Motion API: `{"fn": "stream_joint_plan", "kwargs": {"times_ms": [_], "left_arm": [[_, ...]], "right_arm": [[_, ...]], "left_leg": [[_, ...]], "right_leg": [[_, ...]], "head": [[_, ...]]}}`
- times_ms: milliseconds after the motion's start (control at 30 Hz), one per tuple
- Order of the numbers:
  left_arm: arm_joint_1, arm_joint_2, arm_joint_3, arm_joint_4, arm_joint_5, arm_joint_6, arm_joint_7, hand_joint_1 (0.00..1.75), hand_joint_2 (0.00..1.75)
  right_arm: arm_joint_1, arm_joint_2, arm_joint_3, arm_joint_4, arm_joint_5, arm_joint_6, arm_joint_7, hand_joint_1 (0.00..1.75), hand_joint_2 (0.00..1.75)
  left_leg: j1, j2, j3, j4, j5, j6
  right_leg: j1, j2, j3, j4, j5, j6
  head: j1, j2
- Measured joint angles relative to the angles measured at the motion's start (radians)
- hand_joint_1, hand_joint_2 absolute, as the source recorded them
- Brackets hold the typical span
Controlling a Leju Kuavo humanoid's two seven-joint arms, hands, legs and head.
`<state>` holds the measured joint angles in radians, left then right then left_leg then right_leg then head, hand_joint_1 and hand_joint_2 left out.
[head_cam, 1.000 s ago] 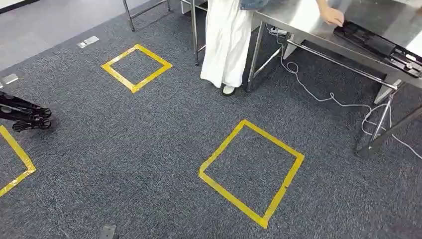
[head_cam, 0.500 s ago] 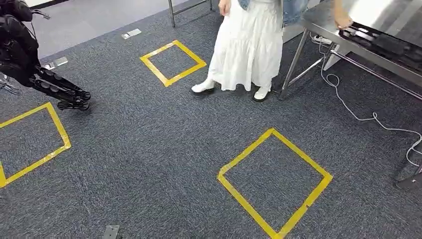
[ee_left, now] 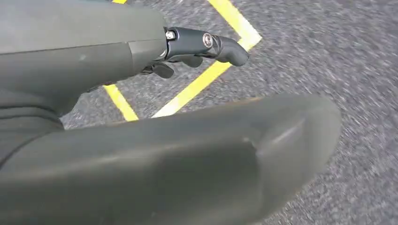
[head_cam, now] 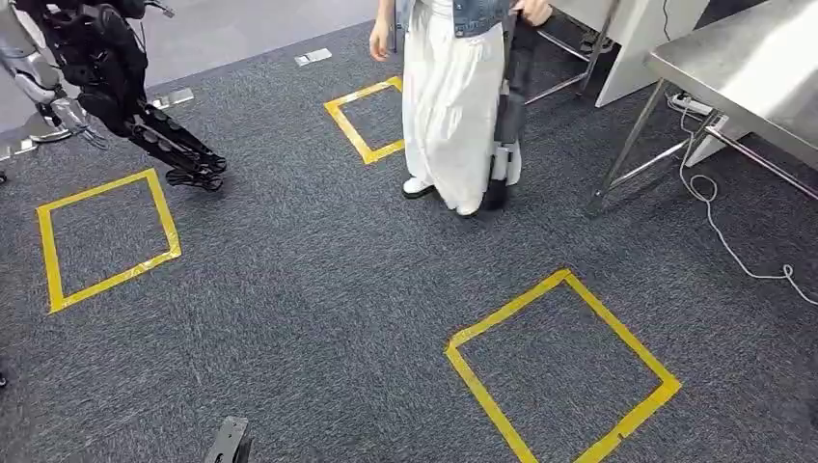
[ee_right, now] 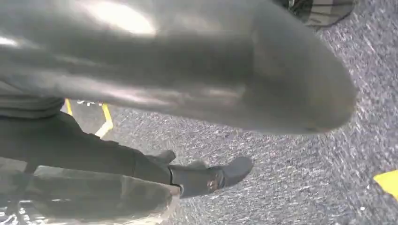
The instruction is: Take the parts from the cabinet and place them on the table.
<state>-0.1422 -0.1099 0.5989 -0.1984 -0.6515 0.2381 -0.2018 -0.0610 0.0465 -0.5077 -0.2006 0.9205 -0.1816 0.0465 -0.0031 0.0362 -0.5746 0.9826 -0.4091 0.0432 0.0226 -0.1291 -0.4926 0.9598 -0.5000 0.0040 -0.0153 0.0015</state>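
A long black plastic part (head_cam: 508, 121) is held upright by a person in a white skirt (head_cam: 450, 96), beside the steel counter (head_cam: 748, 63). The left hand (ee_left: 155, 140) is seen spread over grey carpet (head_cam: 318, 289), holding nothing. The right hand (ee_right: 178, 79) is likewise spread and holds nothing.

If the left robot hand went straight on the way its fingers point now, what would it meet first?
Probably the grey carpet, near the yellow tape line. The left robot hand has nothing else ahead of its fingers here, though depth is unclear.
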Motion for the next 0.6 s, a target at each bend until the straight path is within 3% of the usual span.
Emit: {"fn": "stream_joint_plan", "kwargs": {"times_ms": [33,67,100,133,167,200,233,300,333,367,400,467,533,567,600], "left_arm": [[0.003,-0.004,-0.001,0.0,0.0,0.0,0.0,0.0,0.0],[0.0,-0.004,-0.002,0.0,0.0,0.0,0.0,0.0,0.0],[-0.003,-0.003,-0.002,0.0,0.0,-0.001,0.0,0.0,0.0],[-0.005,-0.002,-0.002,0.0,-0.001,-0.002,0.0,0.0,0.0],[-0.006,-0.003,-0.002,0.0,-0.001,-0.004,-0.001,0.0,0.0],[-0.005,-0.003,-0.002,0.0,-0.001,-0.005,-0.001,0.0,0.0],[-0.004,-0.003,-0.002,0.0,-0.001,-0.005,-0.001,0.0,0.0],[-0.003,-0.003,-0.002,0.0,-0.001,-0.006,-0.001,0.0,0.0],[-0.003,-0.003,-0.002,0.0,-0.001,-0.006,0.0,0.0,0.0],[-0.003,-0.003,-0.002,0.0,0.0,-0.005,0.0,0.0,0.0],[-0.002,-0.001,-0.002,0.0,0.003,0.001,0.001,0.0,0.0],[-0.001,0.002,0.0,0.0,0.006,0.003,-0.001,0.0,0.0],[0.007,0.005,0.0,0.0,0.007,0.003,-0.007,0.0,0.0],[0.009,0.009,0.001,0.0,0.006,0.003,-0.009,0.0,0.0],[0.011,0.007,0.001,0.0,0.006,0.003,-0.011,0.0,0.0]], "right_arm": [[-0.002,-0.002,-0.002,0.0,0.001,-0.002,0.0,0.0,0.0],[0.0,-0.002,-0.005,0.0,0.001,-0.002,0.0,0.0,0.0],[0.0,-0.001,-0.006,0.0,0.001,-0.002,0.0,0.0,0.0],[0.001,0.0,-0.007,0.0,0.001,-0.002,0.0,0.0,0.0],[0.003,-0.001,-0.01,0.0,0.001,-0.003,0.0,0.0,0.0],[0.005,-0.001,-0.013,0.0,0.001,-0.003,0.001,0.0,0.0],[0.007,0.0,-0.015,0.0,0.001,-0.003,0.001,0.0,0.0],[0.01,-0.001,-0.019,0.0,0.003,-0.002,0.002,0.0,0.0],[0.01,-0.001,-0.021,0.0,0.005,-0.002,0.002,0.0,0.0],[0.009,-0.001,-0.021,0.0,0.008,-0.001,0.002,0.0,0.0],[0.009,0.0,-0.022,0.001,0.016,0.007,0.002,0.0,0.0],[0.007,0.002,-0.022,0.001,0.023,0.013,0.001,0.0,0.0],[0.001,0.003,-0.022,0.001,0.028,0.019,0.0,0.0,0.0],[0.001,0.005,-0.022,0.001,0.029,0.019,0.0,0.0,0.0],[0.0,0.005,-0.023,0.001,0.031,0.019,-0.001,0.0,0.0]], "left_leg": [[0.009,-0.008,0.003,-0.01,0.002,0.004],[0.007,-0.017,0.005,-0.015,0.008,0.008],[0.007,-0.027,0.002,-0.015,0.009,0.01],[0.007,-0.043,-0.001,-0.015,0.009,0.01],[0.006,-0.056,-0.002,-0.014,0.01,0.011],[0.005,-0.071,-0.003,-0.013,0.01,0.011],[0.005,-0.084,-0.003,-0.013,0.01,0.01],[0.006,-0.112,-0.003,-0.01,0.01,0.009],[0.008,-0.128,-0.002,-0.007,0.008,0.004],[0.008,-0.136,-0.003,-0.004,0.006,0.0],[0.008,-0.145,-0.006,0.002,0.004,-0.008],[0.005,-0.159,-0.016,0.007,0.003,-0.021],[0.01,-0.172,-0.019,0.005,0.006,-0.029],[0.014,-0.168,-0.023,0.013,0.0,-0.032],[0.01,-0.096,-0.035,0.052,-0.025,-0.037]], "right_leg": [[-0.013,0.034,0.0,0.02,-0.011,0.001],[-0.013,0.079,-0.027,0.071,-0.037,-0.007],[-0.017,0.104,-0.052,0.129,-0.062,-0.013],[-0.019,0.119,-0.099,0.214,-0.095,-0.016],[-0.023,0.125,-0.139,0.286,-0.12,-0.017],[-0.024,0.126,-0.165,0.332,-0.129,-0.012],[-0.027,0.126,-0.173,0.339,-0.124,-0.006],[-0.035,0.128,-0.145,0.255,-0.071,0.017],[-0.042,0.138,-0.095,0.143,-0.016,0.034],[-0.047,0.155,-0.062,0.07,0.013,0.042],[-0.053,0.188,-0.05,0.029,0.023,0.038],[-0.043,0.175,-0.042,0.022,0.03,0.019],[-0.04,0.162,-0.043,0.023,0.033,0.008],[-0.053,0.152,-0.04,0.017,0.037,0.001],[-0.048,0.143,-0.036,0.016,0.036,-0.007]], "head": [[0.007,0.0],[0.004,0.0],[0.005,0.0],[0.014,0.0],[0.013,0.0],[0.013,0.0],[0.014,0.0],[0.014,0.0],[0.014,0.0],[0.014,0.0],[0.014,0.0],[0.015,0.0],[0.013,0.0],[0.013,0.0],[0.01,0.0]]}}
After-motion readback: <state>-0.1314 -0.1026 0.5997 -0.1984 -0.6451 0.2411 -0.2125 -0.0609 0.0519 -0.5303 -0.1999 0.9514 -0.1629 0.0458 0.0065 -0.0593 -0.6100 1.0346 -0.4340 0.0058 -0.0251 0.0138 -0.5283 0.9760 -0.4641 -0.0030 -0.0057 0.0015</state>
